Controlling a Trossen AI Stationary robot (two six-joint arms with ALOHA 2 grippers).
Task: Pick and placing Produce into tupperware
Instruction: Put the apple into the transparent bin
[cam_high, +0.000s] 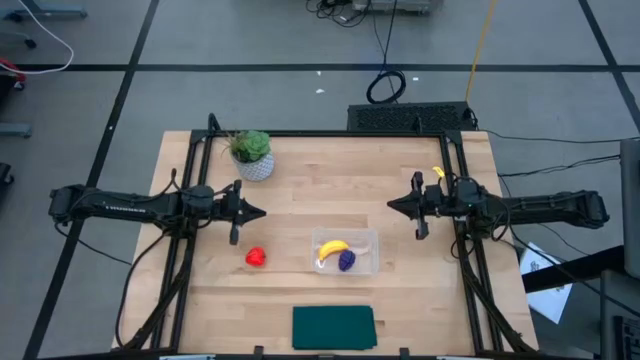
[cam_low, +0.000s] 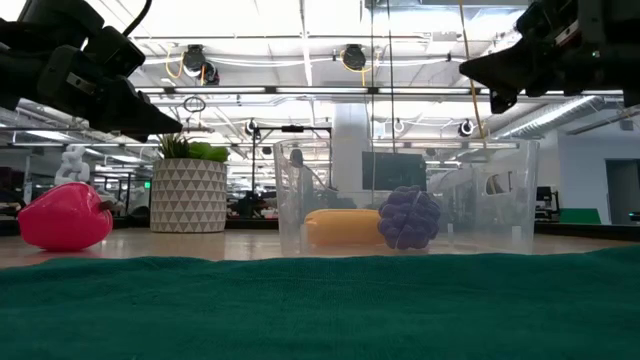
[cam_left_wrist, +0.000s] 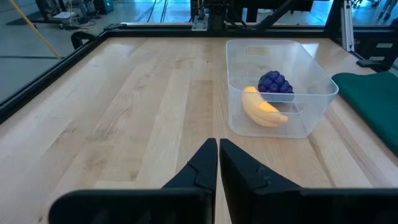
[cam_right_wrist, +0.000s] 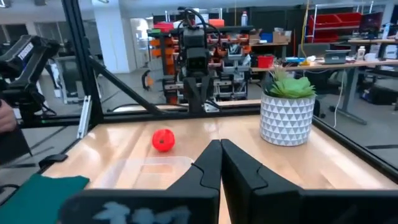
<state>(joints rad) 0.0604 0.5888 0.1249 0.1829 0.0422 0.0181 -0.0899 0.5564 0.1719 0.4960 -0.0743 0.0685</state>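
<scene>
Starting nearest you, the mat (cam_high: 333, 327) lies at the table's front edge, touching nothing.

Next back, the tub (cam_high: 368, 240) sits right of centre. It holds the banana (cam_high: 332, 248) and the grapes (cam_high: 346, 260), side by side, both fully inside the walls.

Level with the tub and well apart to its left, the red fruit (cam_high: 256, 257) rests on bare wood. It is the one piece still outside.

Behind that, the left gripper (cam_high: 259, 211) hangs above the table, fingers pressed together, holding nothing. It is the nearer arm to the fruit.

Opposite, the right gripper (cam_high: 391, 205) waits at the same depth, fingers likewise together and empty.

Farthest, the plant (cam_high: 251, 155) stands at the back left, clear of the work.

Judged from this: spread the left fingers wide before you descend, centre them over the fruit, and close gently, since a round piece may roll or squirt out. Carry it high enough to clear the tub's rim, and release over the free space beside the banana.
</scene>
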